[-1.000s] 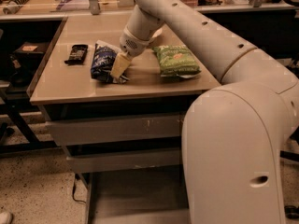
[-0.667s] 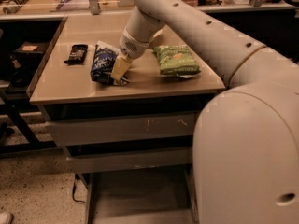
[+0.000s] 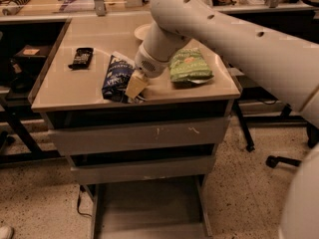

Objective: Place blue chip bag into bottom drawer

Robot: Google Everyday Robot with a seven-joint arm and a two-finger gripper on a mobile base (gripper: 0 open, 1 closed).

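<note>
Camera view. Shows the gripper [image 3: 135, 85] low over the desk [image 3: 65, 91], clenched on the near right edge of the blue chip bag [image 3: 115, 76]. Against a second ago, finds gripper and bag shifted together toward the desk's front edge. Finds the bag's lower end now just short of that edge and skewed to the right. Reads as a hold that has taken: bag carried along rather than merely touched, though not yet off the desk top. Leaves the lift, the trip forward and down, and the release to do. Also finds the robot's bulky white body drawn back from the lower right, uncovering the space before the drawers.

Puts the green chip bag [image 3: 190, 66] just beside the arm on the right and the small black packet [image 3: 80, 58] well apart on the left, neither blocking a pull forward. Places the bottom drawer [image 3: 149, 208] pulled open beneath the two upper drawer fronts [image 3: 134, 136], floor showing between low side walls. Calls for clearing the desk's front lip, then dropping past those fronts before lowering between the walls.
</note>
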